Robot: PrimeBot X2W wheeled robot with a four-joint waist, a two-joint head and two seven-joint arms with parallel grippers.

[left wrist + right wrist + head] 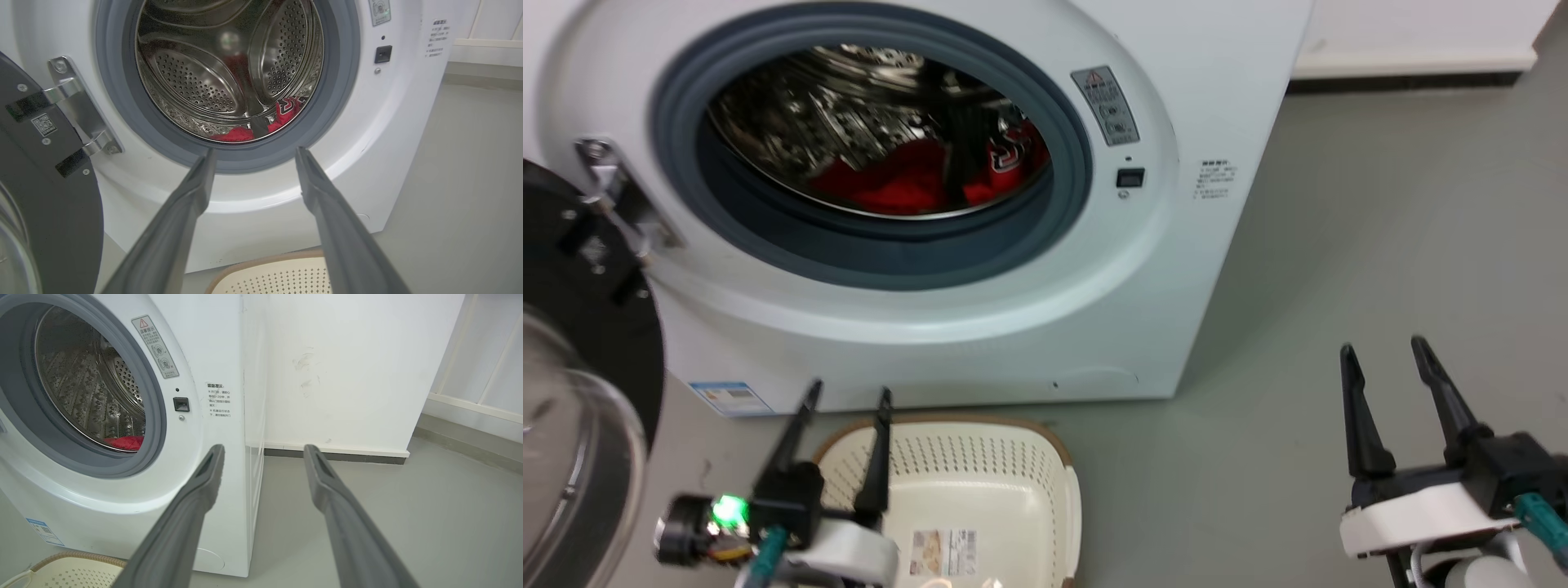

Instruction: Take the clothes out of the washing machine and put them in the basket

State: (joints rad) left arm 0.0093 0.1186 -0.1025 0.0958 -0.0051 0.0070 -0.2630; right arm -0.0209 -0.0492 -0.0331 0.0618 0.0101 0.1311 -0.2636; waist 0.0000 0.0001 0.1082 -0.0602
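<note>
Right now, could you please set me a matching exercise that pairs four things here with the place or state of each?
Things:
1. clothes
2. basket
3. door
4. right pincer

Places or states:
A. open, holding nothing, over the floor
B. swung open on the left
C. lying in the drum
D. standing in front of the washing machine

Pairs: 1-C; 2-D; 3-B; 4-A
</note>
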